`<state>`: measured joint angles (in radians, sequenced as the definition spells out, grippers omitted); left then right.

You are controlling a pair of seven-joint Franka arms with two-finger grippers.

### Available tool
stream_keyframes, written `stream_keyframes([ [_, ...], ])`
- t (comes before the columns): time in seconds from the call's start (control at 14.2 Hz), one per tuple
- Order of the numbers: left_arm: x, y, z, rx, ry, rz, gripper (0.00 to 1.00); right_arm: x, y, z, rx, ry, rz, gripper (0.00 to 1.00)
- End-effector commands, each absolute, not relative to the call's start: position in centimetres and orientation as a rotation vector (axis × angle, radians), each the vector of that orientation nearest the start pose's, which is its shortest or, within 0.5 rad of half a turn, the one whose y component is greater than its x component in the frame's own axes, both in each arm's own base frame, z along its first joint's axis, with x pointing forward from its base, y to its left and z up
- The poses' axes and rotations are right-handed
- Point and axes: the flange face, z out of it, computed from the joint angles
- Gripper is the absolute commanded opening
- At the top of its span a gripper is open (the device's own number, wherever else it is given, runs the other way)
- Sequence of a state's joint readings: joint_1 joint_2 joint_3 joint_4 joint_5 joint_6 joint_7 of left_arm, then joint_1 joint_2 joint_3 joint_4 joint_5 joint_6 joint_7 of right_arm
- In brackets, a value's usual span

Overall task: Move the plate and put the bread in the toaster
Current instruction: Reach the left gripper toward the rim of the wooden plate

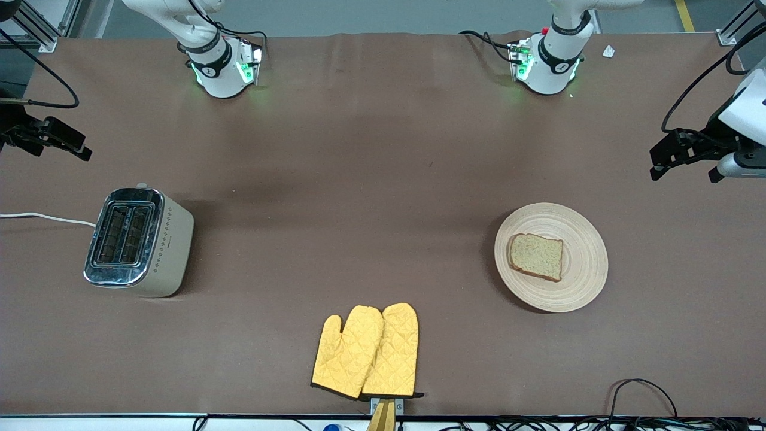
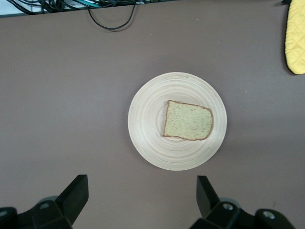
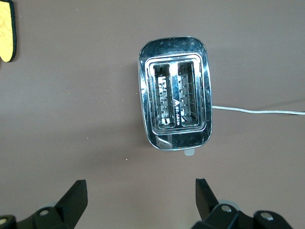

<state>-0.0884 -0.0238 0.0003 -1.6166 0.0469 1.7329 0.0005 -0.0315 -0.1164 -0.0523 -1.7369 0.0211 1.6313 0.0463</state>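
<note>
Brown table (image 1: 383,179), nothing started yet; plate (image 1: 583,263) sits at the left arm's end with the bread (image 1: 536,257) on it; left gripper (image 2: 142,198) hangs just off the plate, jaws spread wide, so it's closest; right gripper (image 3: 141,200), also spread, hangs near the toaster (image 1: 139,241), well apart from the plate.

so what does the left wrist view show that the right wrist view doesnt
Only the left wrist view shows the plate with the bread lying on it, and dark cables at the table's edge. Only the right wrist view shows the toaster, both slots empty, and its white cord. Both show brown table, a yellow oven mitt at the picture's edge, and that arm's own open gripper: the left gripper and the right gripper, each empty above the table.
</note>
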Motion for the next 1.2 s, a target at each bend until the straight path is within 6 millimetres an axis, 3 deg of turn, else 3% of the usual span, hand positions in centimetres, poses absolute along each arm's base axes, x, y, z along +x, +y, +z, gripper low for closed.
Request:
stream_keyframes([
  [0.0,56.0,-4.9,63.5,-3.062,0.130,-0.191,1.00,51.4,-4.3,61.7,-3.107,0.216,-0.031,1.00],
  [0.14,56.1,-4.7,63.6,-3.070,0.092,-0.189,1.00,51.4,-4.4,61.7,-3.106,0.218,-0.031,1.00],
  [0.28,56.4,-4.9,62.3,-3.108,0.073,-0.140,1.00,51.4,-4.4,61.7,-3.106,0.218,-0.031,1.00],
  [0.49,57.5,-4.7,58.3,-3.191,0.077,0.045,1.00,51.4,-4.3,61.7,-3.106,0.216,-0.031,1.00],
  [0.56,58.1,-3.5,57.1,-3.230,0.028,0.079,1.00,51.4,-4.3,61.7,-3.106,0.216,-0.031,1.00],
  [0.77,60.7,0.6,51.4,-3.350,-0.115,0.227,1.00,51.4,-4.4,61.7,-3.106,0.218,-0.031,1.00],
  [0.91,62.3,3.0,46.4,-3.490,-0.234,0.330,1.00,51.4,-4.3,61.7,-3.104,0.216,-0.029,1.00],
  [0.98,63.0,5.7,43.2,-3.547,-0.330,0.385,1.00,51.4,-4.3,61.7,-3.104,0.216,-0.031,1.00],
  [1.13,64.6,7.6,38.0,-3.635,-0.199,0.429,1.00,51.4,-4.3,61.7,-3.104,0.216,-0.031,1.00],
])
